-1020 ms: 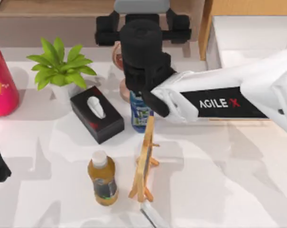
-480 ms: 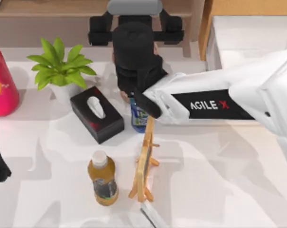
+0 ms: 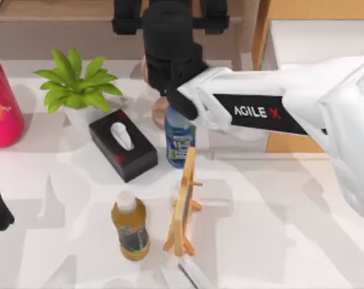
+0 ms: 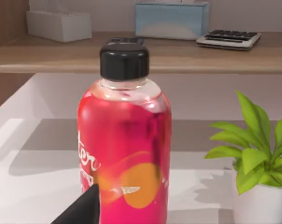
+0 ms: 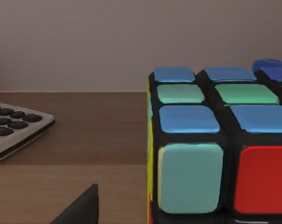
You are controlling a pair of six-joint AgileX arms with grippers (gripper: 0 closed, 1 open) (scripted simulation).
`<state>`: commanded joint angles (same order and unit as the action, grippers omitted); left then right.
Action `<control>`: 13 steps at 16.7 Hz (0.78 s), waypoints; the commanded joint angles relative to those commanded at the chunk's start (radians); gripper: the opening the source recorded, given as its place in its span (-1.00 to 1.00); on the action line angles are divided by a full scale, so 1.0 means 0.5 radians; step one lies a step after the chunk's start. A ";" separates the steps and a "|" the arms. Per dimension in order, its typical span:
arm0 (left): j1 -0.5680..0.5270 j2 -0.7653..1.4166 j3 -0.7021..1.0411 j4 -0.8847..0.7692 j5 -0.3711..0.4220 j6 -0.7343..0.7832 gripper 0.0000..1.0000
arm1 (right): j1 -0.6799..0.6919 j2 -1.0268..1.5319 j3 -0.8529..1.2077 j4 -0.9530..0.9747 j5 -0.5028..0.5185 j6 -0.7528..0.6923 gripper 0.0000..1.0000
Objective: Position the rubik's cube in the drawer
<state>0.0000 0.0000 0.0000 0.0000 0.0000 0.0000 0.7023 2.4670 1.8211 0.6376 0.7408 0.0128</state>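
The right gripper [image 3: 169,36], its grasp impossible to tell, hangs at the table's far edge left of the drawer [image 3: 320,42], the rubik's cube [image 5: 215,154] sitting square and upright close beneath its wrist.

Three bottles: pink [image 3: 2,105], blue-labelled [image 3: 180,139], amber [image 3: 130,226]; one plant [image 3: 76,84], one black tissue box [image 3: 122,144], one wooden easel [image 3: 183,205].
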 joint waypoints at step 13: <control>0.000 0.000 0.000 0.000 0.000 0.000 1.00 | -0.026 0.083 0.110 -0.027 -0.025 -0.001 0.10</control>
<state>0.0000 0.0000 0.0000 0.0000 0.0000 0.0000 0.6894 2.5085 1.8760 0.6243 0.7281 0.0123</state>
